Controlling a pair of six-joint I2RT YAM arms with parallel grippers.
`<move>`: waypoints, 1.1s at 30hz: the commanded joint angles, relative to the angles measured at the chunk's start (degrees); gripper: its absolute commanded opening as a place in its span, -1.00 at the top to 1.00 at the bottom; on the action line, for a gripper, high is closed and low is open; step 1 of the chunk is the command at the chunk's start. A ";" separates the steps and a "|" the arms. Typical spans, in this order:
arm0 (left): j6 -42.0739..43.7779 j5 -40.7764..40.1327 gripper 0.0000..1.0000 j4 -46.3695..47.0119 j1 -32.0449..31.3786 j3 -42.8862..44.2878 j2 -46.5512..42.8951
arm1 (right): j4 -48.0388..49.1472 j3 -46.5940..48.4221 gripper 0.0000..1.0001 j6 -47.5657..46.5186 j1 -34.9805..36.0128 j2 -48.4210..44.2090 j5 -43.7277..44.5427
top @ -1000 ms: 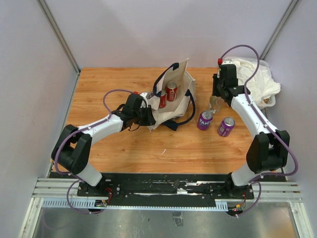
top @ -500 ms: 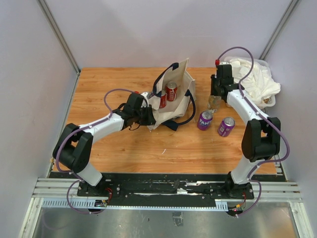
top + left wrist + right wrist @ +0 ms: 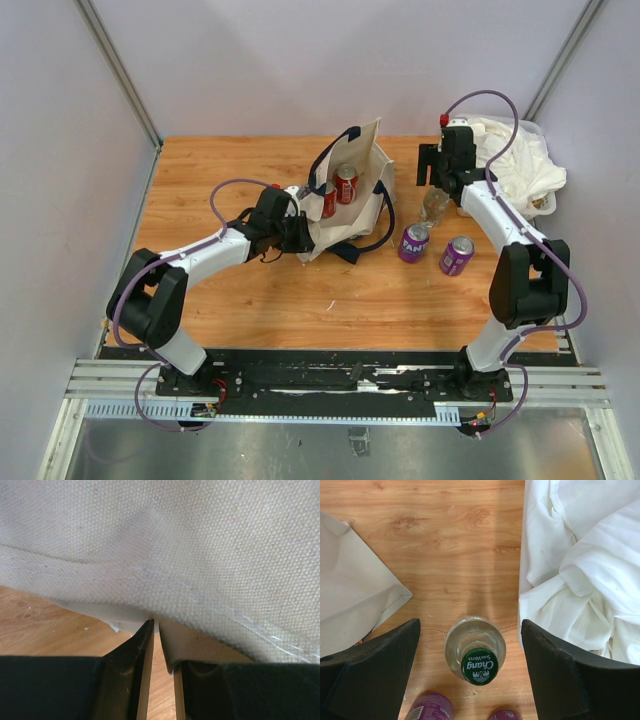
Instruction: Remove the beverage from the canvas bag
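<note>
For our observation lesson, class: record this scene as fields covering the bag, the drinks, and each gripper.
Canvas bag: on table, open, two red cans inside
Left gripper: jaws shut on bag's edge
Right gripper: jaws open, above upright bottle
Purple cans: two, on table beside bottle

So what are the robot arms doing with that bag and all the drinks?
The left end effector is pinching the edge of the canvas bag and holding it. Two red cans sit inside. The right end effector hangs open right above a glass bottle with a green cap, which stands on the table beside two purple cans. It isn't gripping the bottle.
</note>
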 commanded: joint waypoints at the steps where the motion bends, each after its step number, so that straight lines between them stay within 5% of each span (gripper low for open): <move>1: 0.54 -1.22 0.50 -6.67 0.18 -0.91 1.09 | -0.14 2.07 -0.65 -0.43 -0.74 -2.67 0.58; 7: 0.16 -1.21 0.50 -6.76 0.18 -0.94 0.11 | -3.73 6.18 -0.61 -1.01 1.55 -8.55 -0.30; 17: -1.39 -1.08 0.50 -6.78 0.18 -0.12 -4.43 | -19.91 26.74 -0.43 -3.36 13.62 -9.52 -6.28; 23: -2.87 -1.53 0.50 -6.82 0.18 -0.70 -7.07 | -23.79 32.75 0.27 -3.81 21.21 -3.85 -9.12; 33: -3.37 -4.03 0.50 -8.78 0.23 -1.34 -10.96 | -23.49 30.40 0.28 0.34 26.95 4.83 -13.12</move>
